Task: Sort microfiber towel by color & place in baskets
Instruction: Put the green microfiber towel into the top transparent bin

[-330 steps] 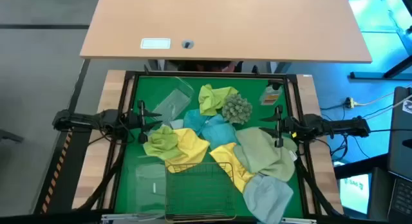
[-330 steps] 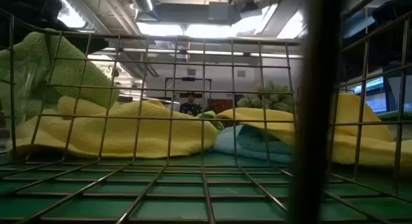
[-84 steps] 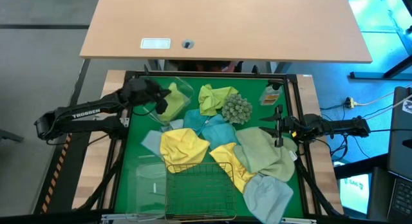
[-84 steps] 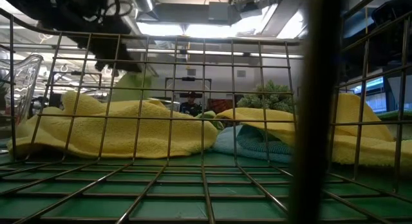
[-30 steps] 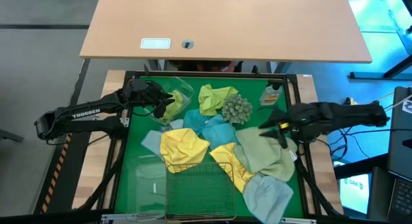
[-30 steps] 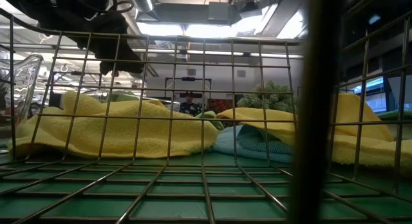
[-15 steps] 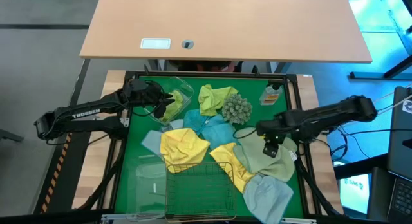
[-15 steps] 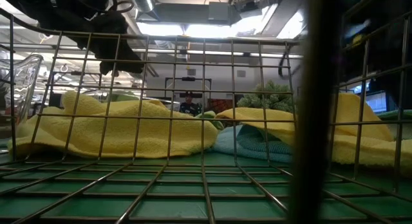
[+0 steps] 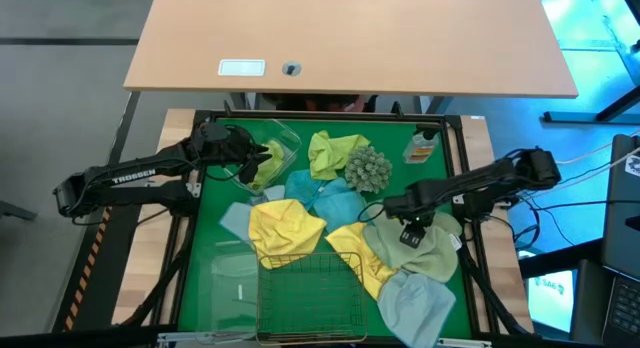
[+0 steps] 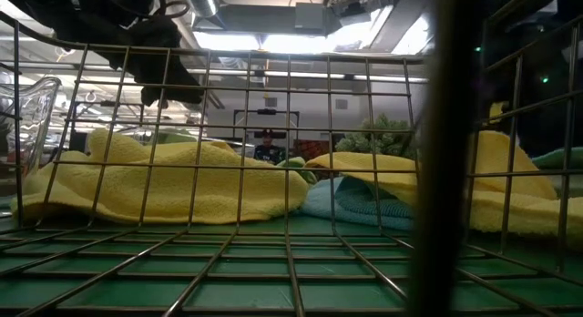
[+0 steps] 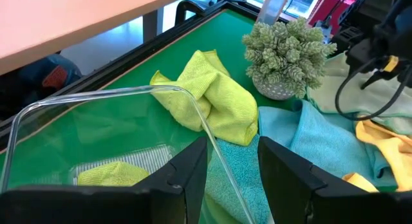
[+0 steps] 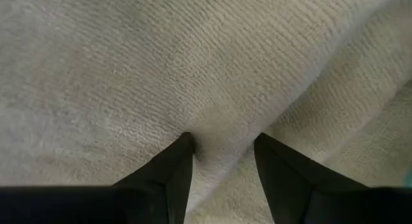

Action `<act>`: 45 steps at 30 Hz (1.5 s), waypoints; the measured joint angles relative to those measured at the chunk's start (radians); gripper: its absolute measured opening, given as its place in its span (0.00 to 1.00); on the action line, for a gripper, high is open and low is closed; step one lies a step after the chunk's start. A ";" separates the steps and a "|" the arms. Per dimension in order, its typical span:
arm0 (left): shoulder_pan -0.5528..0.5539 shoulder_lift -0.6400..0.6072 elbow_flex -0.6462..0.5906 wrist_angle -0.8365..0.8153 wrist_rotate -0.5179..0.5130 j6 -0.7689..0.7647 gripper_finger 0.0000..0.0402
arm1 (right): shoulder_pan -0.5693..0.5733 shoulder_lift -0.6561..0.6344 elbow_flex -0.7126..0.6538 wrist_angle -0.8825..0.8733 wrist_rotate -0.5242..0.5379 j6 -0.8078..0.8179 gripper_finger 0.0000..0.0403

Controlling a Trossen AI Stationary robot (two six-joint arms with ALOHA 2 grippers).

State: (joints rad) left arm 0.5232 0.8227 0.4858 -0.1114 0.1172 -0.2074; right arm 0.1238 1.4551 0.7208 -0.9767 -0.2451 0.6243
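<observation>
Green mat [image 9: 205, 278] in a dark frame, tan desk [image 9: 350, 38] beyond at 12 o'clock.

Left gripper [image 9: 258, 160]: over the clear tub [image 9: 275, 148] at 11 o'clock, fingers [image 11: 187, 169] apart, nothing between them; a yellow-green towel [image 11: 109, 174] lies in the tub.

Right gripper [image 9: 412, 231]: at 3 o'clock, fingers [image 12: 170, 169] apart and pressed down into the pale sage towel [image 9: 425, 250].

Loose towels, mid-mat: bright yellow [image 9: 285, 228], teal [image 9: 335, 198], yellow-green [image 9: 335, 151] (beside the spiky ball [image 9: 368, 169]), pale blue [image 9: 412, 303] at 5 o'clock.

Wire basket [image 9: 310, 293]: 6 o'clock, a yellow towel on the mat just behind its far side.

Second clear tub [image 9: 225, 283]: 7 o'clock.

Small bottle [image 9: 422, 145]: 1 o'clock.
</observation>
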 joint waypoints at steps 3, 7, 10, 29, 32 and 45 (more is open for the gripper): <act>0.000 0.000 0.000 0.000 0.000 0.000 0.33 | 0.000 0.026 0.000 0.024 0.000 0.000 0.41; 0.000 0.000 0.000 0.000 0.000 0.000 0.33 | 0.000 0.047 0.000 0.044 0.000 -0.002 0.35; 0.000 0.000 0.000 0.000 0.000 0.000 0.33 | 0.000 0.048 0.000 0.043 0.000 -0.015 0.24; -0.047 0.000 0.000 0.129 0.000 0.000 0.33 | 0.000 0.047 0.134 -0.168 0.023 -0.174 0.02; -0.073 0.000 0.000 0.212 0.000 0.000 0.33 | 0.000 0.047 0.231 -0.256 0.065 -0.236 0.01; -0.182 0.003 0.000 0.412 -0.001 0.000 0.33 | 0.000 0.046 0.728 -0.434 0.420 -0.430 0.01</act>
State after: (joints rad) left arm 0.3408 0.8259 0.4858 0.3006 0.1166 -0.2071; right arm 0.1242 1.5013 1.4486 -1.4104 0.1751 0.1940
